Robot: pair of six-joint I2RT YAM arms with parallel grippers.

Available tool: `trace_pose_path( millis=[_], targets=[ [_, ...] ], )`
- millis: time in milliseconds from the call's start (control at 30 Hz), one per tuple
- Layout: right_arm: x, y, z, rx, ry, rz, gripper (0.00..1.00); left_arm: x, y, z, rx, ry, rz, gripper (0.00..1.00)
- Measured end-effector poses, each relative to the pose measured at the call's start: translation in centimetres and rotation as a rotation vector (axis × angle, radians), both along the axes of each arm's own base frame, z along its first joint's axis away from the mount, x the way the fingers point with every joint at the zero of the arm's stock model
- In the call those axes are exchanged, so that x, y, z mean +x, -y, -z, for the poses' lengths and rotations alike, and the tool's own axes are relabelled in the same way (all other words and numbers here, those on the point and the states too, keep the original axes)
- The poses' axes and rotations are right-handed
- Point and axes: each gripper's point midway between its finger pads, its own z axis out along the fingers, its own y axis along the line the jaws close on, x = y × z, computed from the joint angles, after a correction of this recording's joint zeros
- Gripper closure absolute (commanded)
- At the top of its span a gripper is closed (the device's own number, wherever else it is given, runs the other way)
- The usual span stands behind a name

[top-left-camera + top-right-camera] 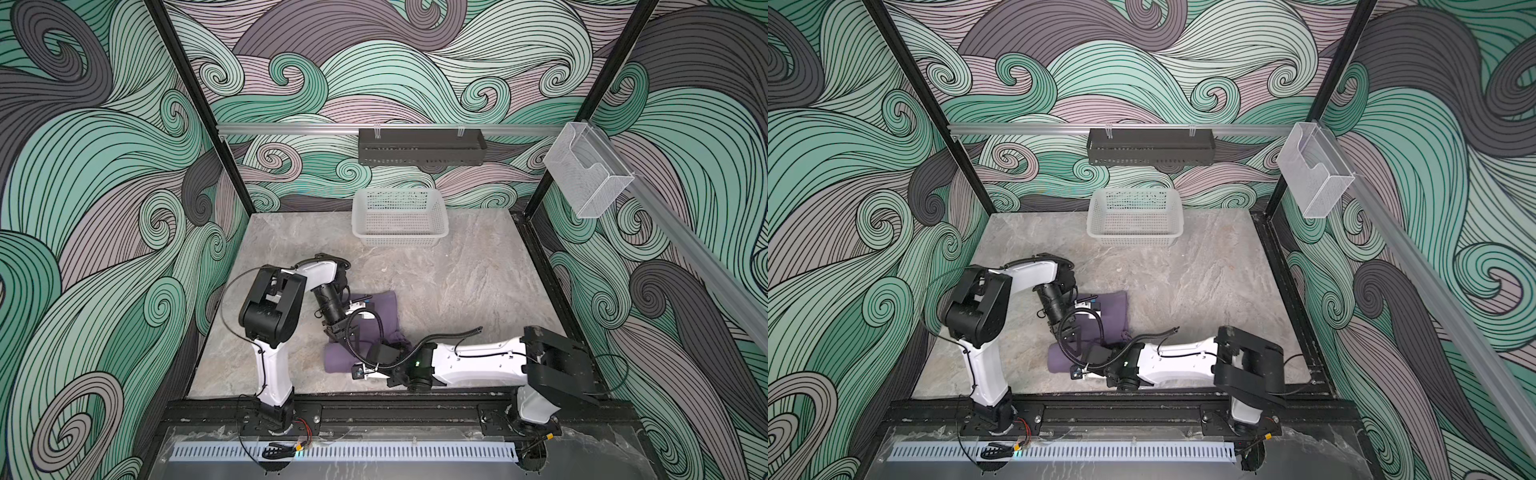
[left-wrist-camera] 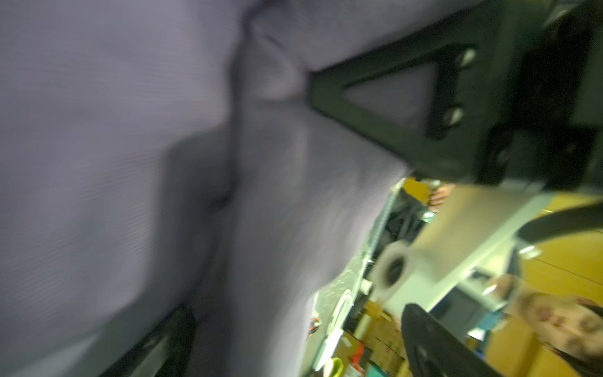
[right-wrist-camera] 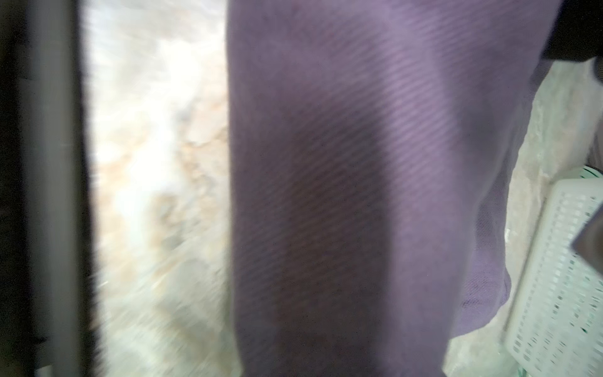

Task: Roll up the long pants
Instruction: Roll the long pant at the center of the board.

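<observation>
The long pants are dusty purple and lie near the front of the marble table (image 1: 457, 282). One part is a rolled bundle (image 1: 338, 359) and a flat part (image 1: 380, 309) lies behind it. My left gripper (image 1: 347, 338) reaches down onto the fabric from the left. In the blurred left wrist view its two dark fingers (image 2: 430, 342) stand wide apart, open, with purple cloth (image 2: 130, 163) beside and between them. My right gripper (image 1: 372, 351) comes in low from the right against the bundle, its fingers hidden under the wrist and cables. The right wrist view shows purple cloth (image 3: 359, 196) close up.
A white plastic basket (image 1: 440, 224) stands at the back of the table and shows in the right wrist view as a basket (image 3: 554, 277). A dark shelf (image 1: 419, 145) and a clear holder (image 1: 590, 178) hang on the walls. The two arms cross close together over the pants.
</observation>
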Motion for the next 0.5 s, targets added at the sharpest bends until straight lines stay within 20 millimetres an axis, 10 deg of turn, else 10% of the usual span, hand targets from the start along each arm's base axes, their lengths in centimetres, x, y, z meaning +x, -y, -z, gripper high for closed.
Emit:
trace_pose_path(
  millis=[267, 500],
  targets=[
    [-2.8, 0.8, -2.5, 0.024, -0.257, -0.041, 1.0, 3.3, -4.9, -2.6, -0.014, 0.164, -0.14, 0.01],
    [-3.6, 0.0, 0.5, -0.056, -0.409, -0.021, 1.0, 0.3, -5.8, -2.3, 0.005, 0.144, -0.127, 0.02]
  ],
)
